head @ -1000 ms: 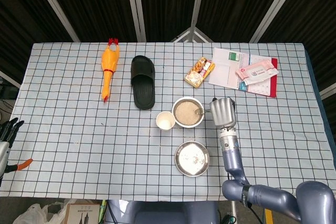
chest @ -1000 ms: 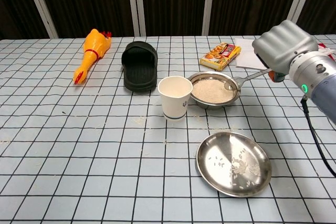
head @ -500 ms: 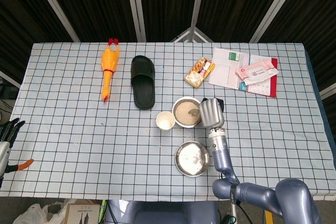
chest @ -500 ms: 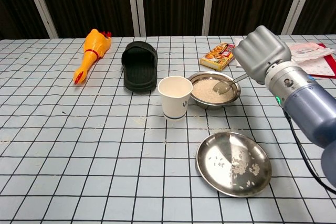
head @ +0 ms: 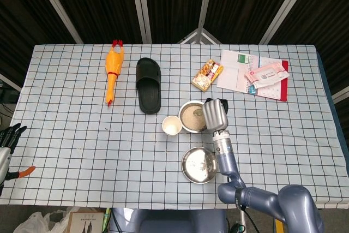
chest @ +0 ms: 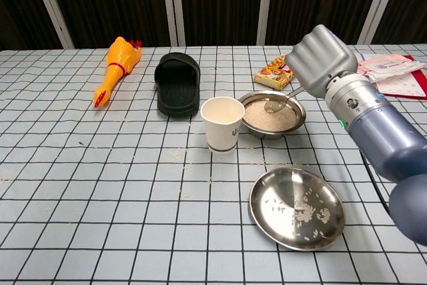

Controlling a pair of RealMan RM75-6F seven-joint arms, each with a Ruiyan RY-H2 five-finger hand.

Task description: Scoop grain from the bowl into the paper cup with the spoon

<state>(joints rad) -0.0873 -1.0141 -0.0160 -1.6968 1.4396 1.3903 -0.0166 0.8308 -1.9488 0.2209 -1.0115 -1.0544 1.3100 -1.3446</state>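
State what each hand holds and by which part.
The right hand grips the spoon by its handle end, bowl over the grain bowl. The left hand holds nothing.

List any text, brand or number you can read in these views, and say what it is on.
None can be read.
Snack box: print too blurred.
Paper cup: dark mark, illegible.
Wipes pack: label too small.
Notebook: green header and lines, illegible.
Cardboard box: dark mark, too small.

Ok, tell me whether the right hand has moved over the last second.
Yes. The right hand, gripping the spoon, has shifted leftward, from beside the bowl to over its right rim.
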